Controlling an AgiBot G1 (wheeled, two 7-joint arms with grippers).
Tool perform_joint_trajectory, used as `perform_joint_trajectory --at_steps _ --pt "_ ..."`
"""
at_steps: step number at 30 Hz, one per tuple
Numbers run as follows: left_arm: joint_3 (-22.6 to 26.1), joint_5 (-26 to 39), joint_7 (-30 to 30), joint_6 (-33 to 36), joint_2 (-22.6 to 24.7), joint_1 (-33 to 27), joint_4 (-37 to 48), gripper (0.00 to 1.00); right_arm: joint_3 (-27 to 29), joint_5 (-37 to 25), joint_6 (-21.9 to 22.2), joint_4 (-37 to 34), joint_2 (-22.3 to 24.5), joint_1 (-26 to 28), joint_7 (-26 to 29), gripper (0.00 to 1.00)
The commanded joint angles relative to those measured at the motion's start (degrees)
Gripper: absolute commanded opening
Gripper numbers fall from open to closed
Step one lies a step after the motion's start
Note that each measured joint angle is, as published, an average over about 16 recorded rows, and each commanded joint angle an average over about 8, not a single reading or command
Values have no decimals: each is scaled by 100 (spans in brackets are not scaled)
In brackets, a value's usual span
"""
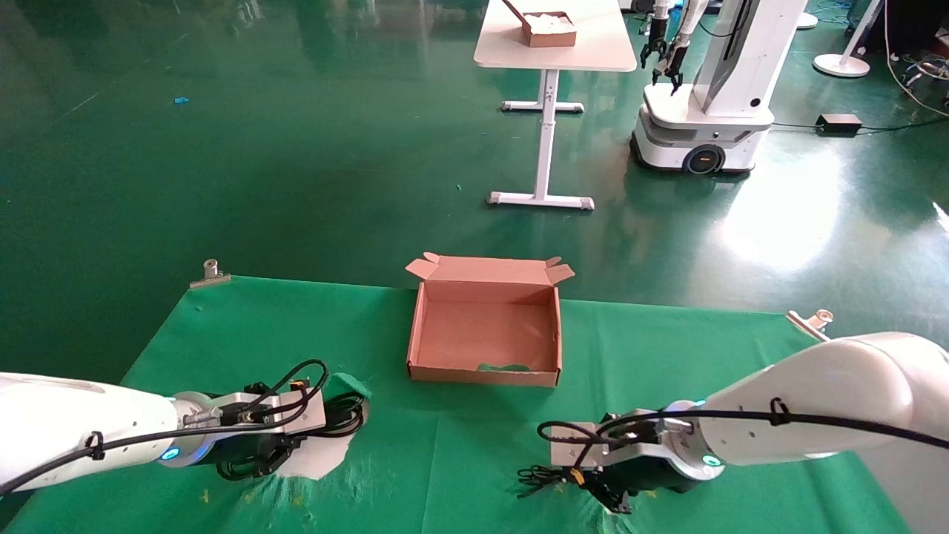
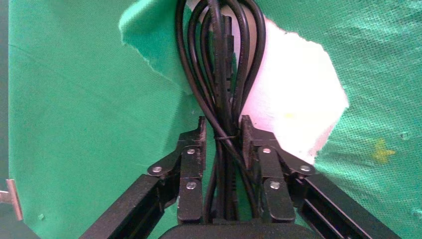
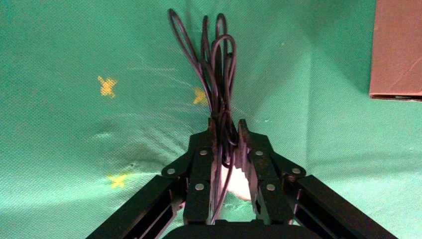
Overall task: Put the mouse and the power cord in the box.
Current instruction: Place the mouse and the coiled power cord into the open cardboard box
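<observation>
On the near left of the green-covered surface [image 1: 667, 356], the left end effector [image 2: 222, 130] is closing around the bundled power cord [image 2: 221, 64], its pads on both sides of the loops right at the thin tie that cinches them. The bundle lies partly over a torn patch of the cloth where white shows through. The cord looks thick and glossy, so it is likely the heavier and springier of the two items, and somewhat slick; gripping at the tie, where the loops are gathered tight, seems the sound choice, since loose loops beyond it would otherwise splay or slide out. Those free loops will probably sag and swing when lifted.

In the middle, toward the far edge of the surface, the box [image 1: 483, 337] sits open and holds nothing yet, its flaps up along the far wall and the notch in its near wall.

On the near right, the right end effector [image 3: 227, 133] is closing on a bunch of thin black wire [image 3: 214, 59], the loops fanning out past the fingertips. The mouse itself cannot be made out in any view; the wire is most likely its own. That wire is light, limp and thin, so it could slip through the pads, and a mouse hanging from it would dangle.
</observation>
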Motion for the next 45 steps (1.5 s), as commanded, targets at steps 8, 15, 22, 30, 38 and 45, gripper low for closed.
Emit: perform_joint_trajectory --at_steps 8,15,22,30,38,45 --pt "0 7 0 0 0 0 2 0 2 4 -5 6 3 -2 2 0" --pt "-52 -104 15 48 -42 -58 -36 0 31 8 -5 13 52 49 13 0" --pt "-485 -1002 -10 519 -405 -484 -125 0 219 60 -60 73 370 353 150 0" --pt "-1001 -2205 -71 1308 -373 -1307 231 0 432 28 -2 266 707 693 353 0" --pt "-1002 -2335 635 682 484 -1432 335 0 541 -273 172 566 917 1065 512 0" --pt "-559 -1619 1519 -720 1614 -1125 920 0 577 -432 11 998 1180 1297 602 0"
